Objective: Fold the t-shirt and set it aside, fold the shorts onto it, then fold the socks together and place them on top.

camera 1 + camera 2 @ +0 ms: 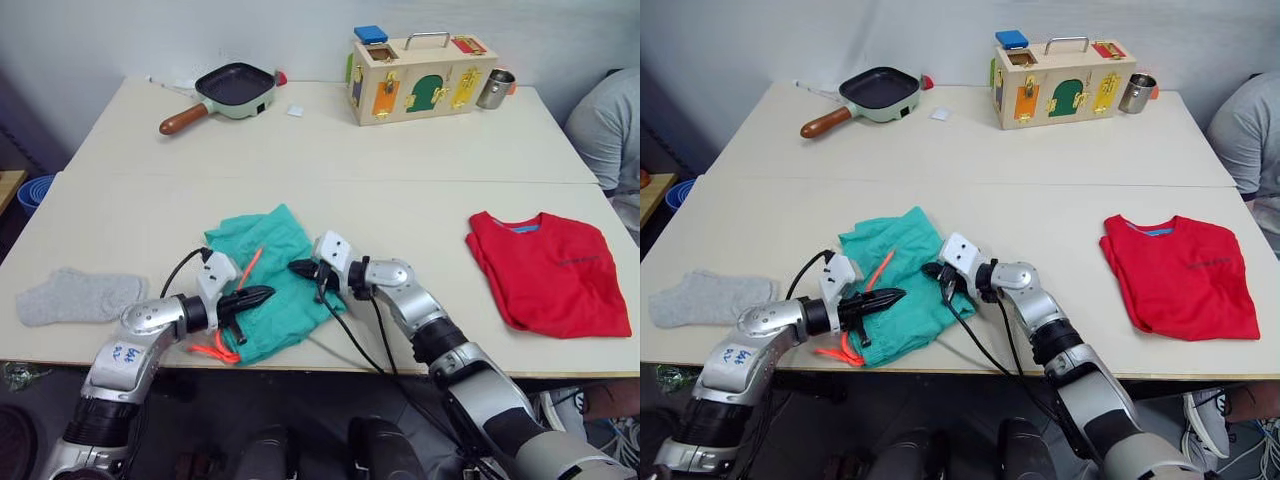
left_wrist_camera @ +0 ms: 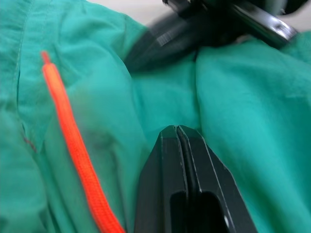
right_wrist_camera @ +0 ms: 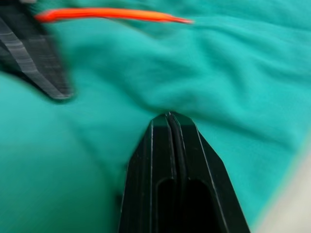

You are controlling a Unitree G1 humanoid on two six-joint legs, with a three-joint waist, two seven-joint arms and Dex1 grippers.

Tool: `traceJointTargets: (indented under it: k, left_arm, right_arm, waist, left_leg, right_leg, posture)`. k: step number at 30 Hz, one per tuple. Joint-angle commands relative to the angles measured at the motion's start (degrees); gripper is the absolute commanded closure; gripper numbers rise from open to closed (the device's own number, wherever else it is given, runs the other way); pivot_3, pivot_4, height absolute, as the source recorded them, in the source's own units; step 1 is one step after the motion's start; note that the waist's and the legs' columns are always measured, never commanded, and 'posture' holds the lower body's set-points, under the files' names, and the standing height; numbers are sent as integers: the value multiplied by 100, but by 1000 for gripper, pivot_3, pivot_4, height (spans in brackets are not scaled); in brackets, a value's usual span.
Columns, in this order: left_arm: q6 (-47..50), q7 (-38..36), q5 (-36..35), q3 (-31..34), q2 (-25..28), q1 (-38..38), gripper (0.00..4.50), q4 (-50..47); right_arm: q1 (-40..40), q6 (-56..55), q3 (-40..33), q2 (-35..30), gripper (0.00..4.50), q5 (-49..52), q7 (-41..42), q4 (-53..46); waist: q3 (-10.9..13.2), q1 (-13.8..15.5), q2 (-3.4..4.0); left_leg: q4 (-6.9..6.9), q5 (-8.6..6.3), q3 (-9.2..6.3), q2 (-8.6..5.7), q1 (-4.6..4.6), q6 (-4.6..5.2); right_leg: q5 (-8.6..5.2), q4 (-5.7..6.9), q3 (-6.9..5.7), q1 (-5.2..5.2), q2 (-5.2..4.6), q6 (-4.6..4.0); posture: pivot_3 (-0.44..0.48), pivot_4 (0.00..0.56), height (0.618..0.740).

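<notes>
The teal-green shorts [image 1: 268, 278] lie bunched near the table's front edge, with the orange drawstring [image 1: 248, 268] across them and trailing off the front. Both grippers are over the shorts, pointing at each other. My left gripper [image 1: 264, 294] is shut, its tips on the middle of the cloth [image 2: 228, 107]. My right gripper [image 1: 298, 267] is shut too, its tips against a pucker in the fabric [image 3: 214, 73]. No cloth shows between either pair of fingers. The red t-shirt [image 1: 550, 272] lies folded at the right. The grey socks lie at the front left.
At the back of the table [image 1: 400, 200] are a green pan with a wooden handle [image 1: 235, 88], a wooden latch box [image 1: 420, 75] and a metal cup [image 1: 495, 88]. A person's grey sleeve [image 1: 610, 130] shows at the right edge.
</notes>
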Motion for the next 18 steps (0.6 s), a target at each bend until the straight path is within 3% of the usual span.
traceJointTargets:
  k: [1,5,8,10,13,18]
  left_arm:
    - [-341,-92,397,-197,140,386,4500,219]
    - [-494,-127,53,89,8,275,4500,-50]
    - [-595,-264,-434,513,-100,10,4500,-200]
    - [-574,-82,-704,806,-291,-207,4500,-165]
    - [-606,109,-594,919,-353,-360,4500,37]
    - [-770,424,106,653,-316,-353,4500,609]
  right_arm:
    - [-276,-61,-456,57,4441,104,-390,370]
    - [-462,-120,-725,174,4441,327,-54,415]
    - [-432,9,-774,403,4441,893,932,-278]
    - [-409,50,-625,499,4441,825,1145,-376]
    - [-381,-234,-302,525,4441,323,1098,-88]
    - [-560,-387,-229,576,4441,-223,222,778]
  waist:
    - [-3,-25,5]
    - [-2,-53,7]
    - [0,-54,8]
    - [0,-49,8]
    - [-1,-49,6]
    - [-1,-45,6]
  left_leg:
    - [-4,1,0,0,0,-2]
    - [-13,3,0,0,0,-5]
    - [-14,4,-3,0,-6,-4]
    - [-10,5,-4,1,-21,-2]
    - [-6,5,-11,1,-20,-2]
    - [-7,5,-11,-6,-20,-1]
  right_leg:
    - [0,0,0,-1,0,0]
    - [-1,3,2,-7,-1,-2]
    - [-1,3,0,-11,-1,-2]
    - [-1,4,-2,-21,-1,-2]
    - [-1,6,-5,-15,-1,-2]
    - [-1,5,-5,-15,-3,-2]
  posture:
    - [0,150,740]
    - [0,150,740]
    - [0,150,740]
    - [0,150,740]
    - [0,150,740]
    - [0,150,740]
